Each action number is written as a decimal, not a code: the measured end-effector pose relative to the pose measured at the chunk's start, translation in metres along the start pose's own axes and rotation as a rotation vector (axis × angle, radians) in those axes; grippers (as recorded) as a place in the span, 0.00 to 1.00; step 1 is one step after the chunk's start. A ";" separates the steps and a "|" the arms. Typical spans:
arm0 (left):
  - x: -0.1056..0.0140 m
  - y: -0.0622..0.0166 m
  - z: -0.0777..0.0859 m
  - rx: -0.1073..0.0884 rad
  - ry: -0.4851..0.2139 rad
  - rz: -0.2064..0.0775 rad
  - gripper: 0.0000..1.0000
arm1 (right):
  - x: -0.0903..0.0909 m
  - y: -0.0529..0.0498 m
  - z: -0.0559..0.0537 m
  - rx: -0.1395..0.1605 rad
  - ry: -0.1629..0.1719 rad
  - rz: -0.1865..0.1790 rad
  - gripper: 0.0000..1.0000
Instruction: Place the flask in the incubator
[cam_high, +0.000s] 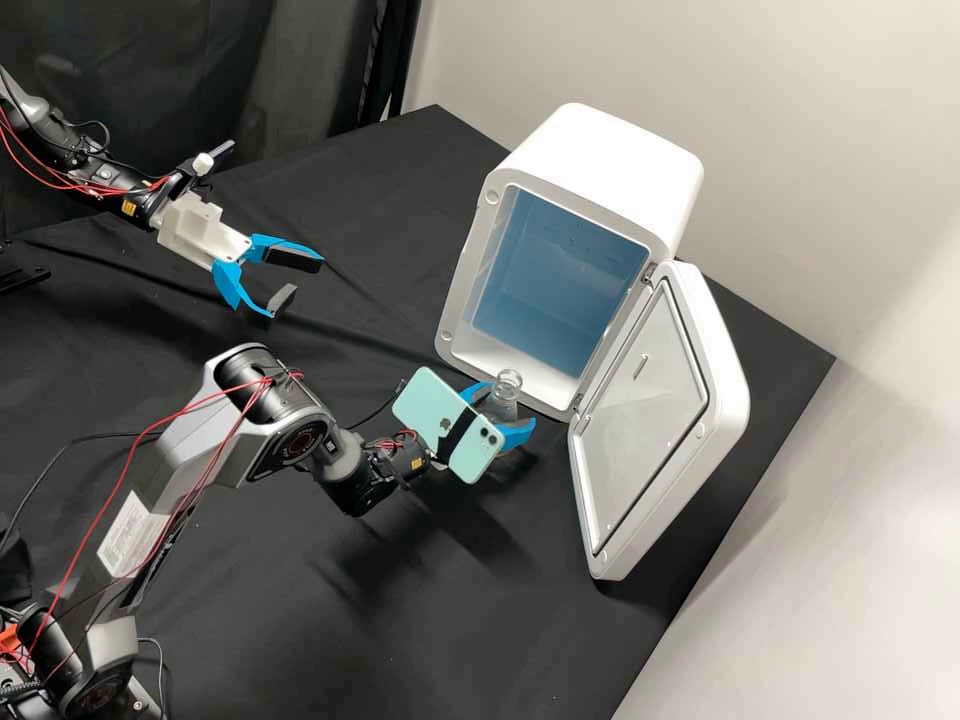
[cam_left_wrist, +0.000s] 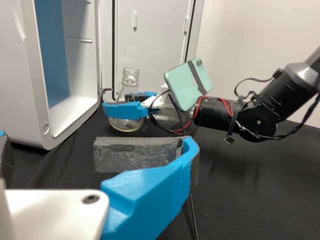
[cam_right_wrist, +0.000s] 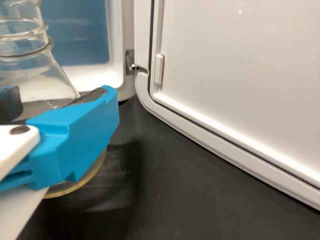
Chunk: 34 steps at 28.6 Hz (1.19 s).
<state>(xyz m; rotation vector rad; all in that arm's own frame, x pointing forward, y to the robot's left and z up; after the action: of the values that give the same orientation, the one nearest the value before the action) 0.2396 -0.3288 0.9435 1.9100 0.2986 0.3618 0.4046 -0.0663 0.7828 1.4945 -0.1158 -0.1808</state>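
Currently, the left gripper (cam_high: 300, 278) hangs over the black bench (cam_high: 400, 170) at the far left, fingers spread wide and holding nothing. Further right, the right gripper (cam_high: 512, 428), with a mint-green phone (cam_high: 438, 412) strapped on its wrist, is closed around the flask (cam_high: 508, 385) low on the body. Flask: clear glass, conical, ribbed open neck, no cap, yellowish tint at the base; upright, just outside the lower front edge of the incubator (cam_high: 600, 150) on the hinge side. Whether its base touches the bench cannot be told. White incubator, blue interior; door (cam_high: 722, 400) swung fully open at right.
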 end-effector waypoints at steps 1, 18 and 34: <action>0.000 0.0000 0.000 0.000 0.000 0.000 1.00 | 0.002 0.001 -0.001 0.002 0.004 0.004 0.00; 0.000 0.0000 0.000 0.000 0.000 0.000 1.00 | 0.037 0.021 -0.026 0.105 0.085 0.012 0.00; 0.000 0.0002 0.000 0.000 0.002 0.001 1.00 | 0.047 0.027 -0.039 0.111 0.103 0.009 0.00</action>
<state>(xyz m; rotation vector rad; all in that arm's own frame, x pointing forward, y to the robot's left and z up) 0.2393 -0.3285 0.9438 1.9095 0.2990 0.3639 0.4598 -0.0356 0.8048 1.6102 -0.0502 -0.0906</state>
